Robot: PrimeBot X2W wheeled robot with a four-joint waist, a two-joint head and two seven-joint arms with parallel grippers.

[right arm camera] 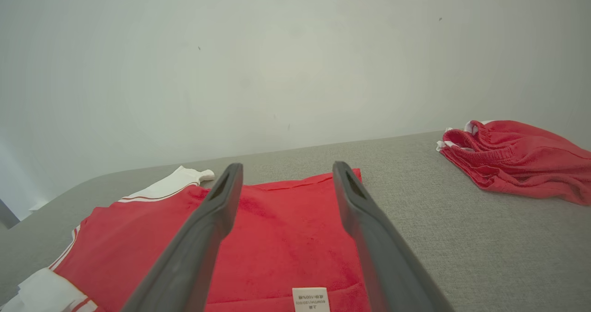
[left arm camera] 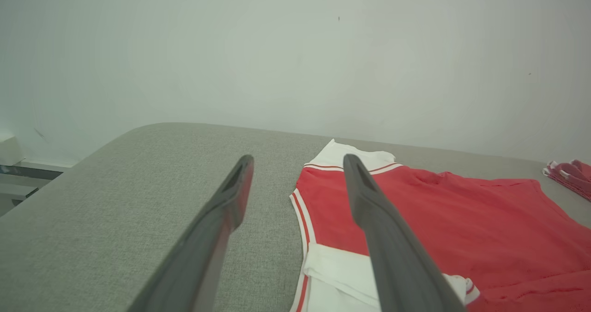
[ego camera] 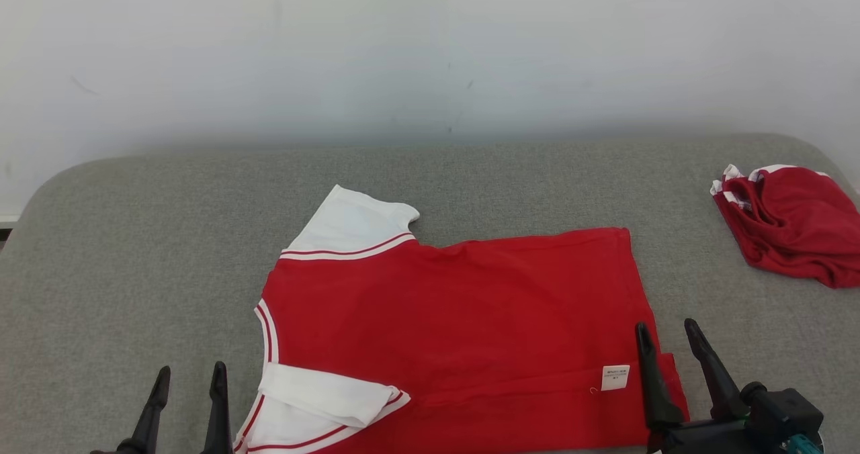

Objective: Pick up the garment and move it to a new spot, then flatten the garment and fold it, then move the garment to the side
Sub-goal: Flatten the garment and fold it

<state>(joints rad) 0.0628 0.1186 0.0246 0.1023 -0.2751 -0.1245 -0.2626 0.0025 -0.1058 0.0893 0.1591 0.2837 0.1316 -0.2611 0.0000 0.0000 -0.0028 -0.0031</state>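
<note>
On a grey fabric-covered table, near its front edge and about mid-width, a red garment lies spread flat. It is a short-sleeved shirt turned sideways, with its neckline toward the robot's left and its hem toward the robot's right. Its far sleeve is white with red striped trim and sticks out flat toward the wall. Its near sleeve, also white, is folded in over the red body. A strip along the shirt's near edge looks folded over, and a small white care label shows on it close to the hem. The shirt's nearest part runs past the bottom of the head view.

The left gripper has both dark fingers spread apart and grasps nothing. It is over bare table just left of the neckline. The right gripper is likewise spread wide and empty, at the hem corner. One of its fingers crosses the red edge beside the care label, and the other is over the grey table. Neither finger touches cloth.

Well apart, at the table's far right, a second red garment with white trim lies in a crumpled heap. Behind the table rises a plain pale wall.
</note>
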